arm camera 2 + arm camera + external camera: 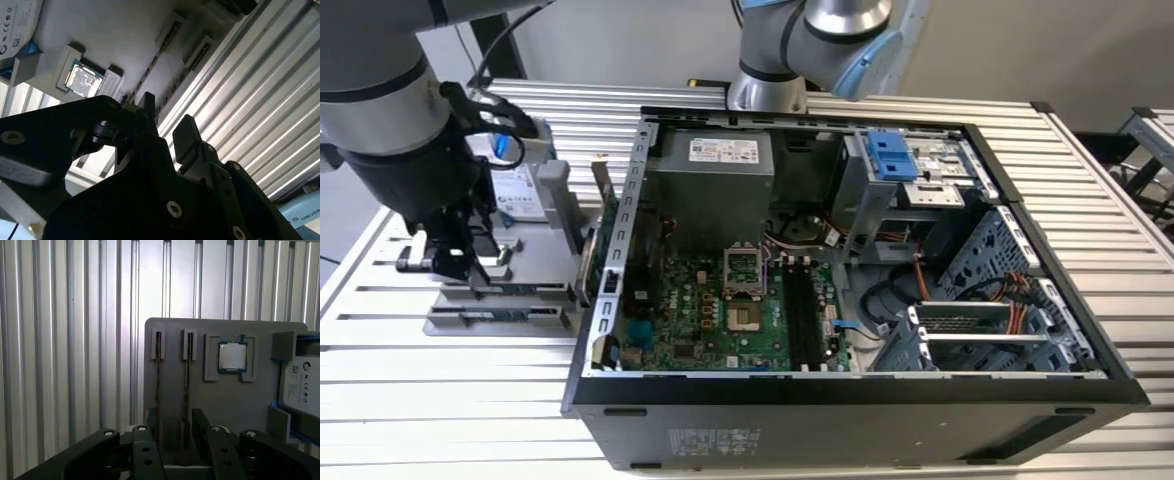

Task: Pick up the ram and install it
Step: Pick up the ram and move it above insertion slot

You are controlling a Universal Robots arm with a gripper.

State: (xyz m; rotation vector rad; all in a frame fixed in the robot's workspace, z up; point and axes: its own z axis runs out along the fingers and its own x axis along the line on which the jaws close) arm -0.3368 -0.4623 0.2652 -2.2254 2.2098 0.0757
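Two ram sticks stand on edge in slots of a grey tray (225, 405). In the first wrist view one ram (187, 370) runs down between my fingers, and the other ram (158, 372) lies just beside one fingertip (151, 421). The second wrist view shows the same pair, the nearer ram (186, 74) leading into the gap and the other ram (155, 57) next to it. My gripper (176, 425) (167, 122) is open, straddling the stick with a gap on both sides. In the exterior view the gripper (447, 262) hangs low over the tray (494, 318), at the view's left.
On the tray also sit a small square silver chip (233, 356) and a silver hard drive (302, 385) with a blue bracket. The open computer case (854, 400) stands to the exterior view's right, with dark memory slots (807, 315) on its green motherboard. A slatted metal table (60, 340) lies beneath.
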